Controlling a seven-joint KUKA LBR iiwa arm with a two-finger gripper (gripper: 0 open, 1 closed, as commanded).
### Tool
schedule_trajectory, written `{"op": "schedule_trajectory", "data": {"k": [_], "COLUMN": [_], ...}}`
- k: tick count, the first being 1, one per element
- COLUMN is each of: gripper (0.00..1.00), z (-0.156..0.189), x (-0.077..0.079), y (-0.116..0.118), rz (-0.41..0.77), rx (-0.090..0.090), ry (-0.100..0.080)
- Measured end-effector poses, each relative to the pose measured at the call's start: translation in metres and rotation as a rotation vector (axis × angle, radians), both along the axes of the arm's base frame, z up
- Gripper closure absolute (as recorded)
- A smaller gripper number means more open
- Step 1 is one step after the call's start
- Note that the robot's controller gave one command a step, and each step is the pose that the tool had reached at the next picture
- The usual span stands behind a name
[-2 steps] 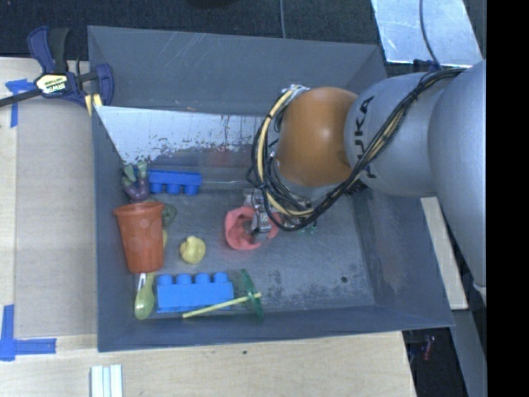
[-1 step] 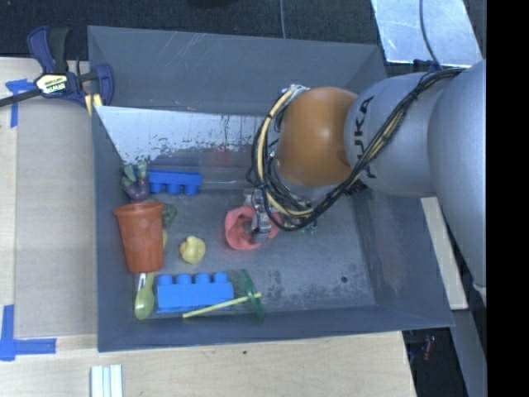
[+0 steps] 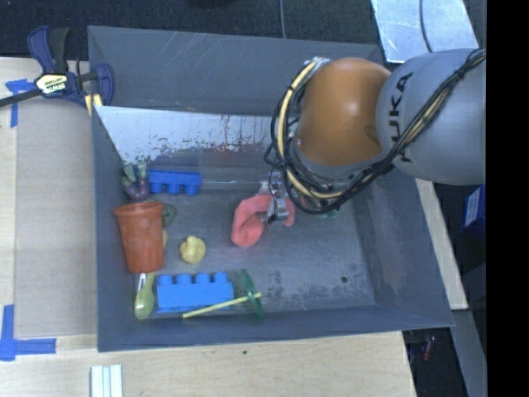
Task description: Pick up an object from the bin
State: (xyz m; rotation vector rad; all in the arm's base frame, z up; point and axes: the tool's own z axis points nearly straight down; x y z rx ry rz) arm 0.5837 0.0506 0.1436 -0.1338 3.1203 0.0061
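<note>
Arm was in from the right, its orange wrist cover over the back-centre of the bin. Fingers were down at the upper right end of a pink, soft-looking lump lying mid-floor, with pink visible on either side of them. Couldn't tell how far open they were or whether they actually had hold of it. The lump's lower end looked to be resting on the bin floor.

Most other things sat to the left:
- orange cup by the left wall
- small yellow piece just beside the cup
- blue brick against the back wall, with a purple-green item at its left end
- second blue brick along the front wall, with a yellow-green stick lying across its front edge
</note>
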Motion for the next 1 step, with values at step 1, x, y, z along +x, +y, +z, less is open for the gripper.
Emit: {"op": "schedule_trajectory", "data": {"k": [1], "gripper": [1.00], "z": [0.0442], "x": [-0.0230], "y": [0.0113], "rz": [0.092], "rx": [-0.002], "ry": [0.002]}}
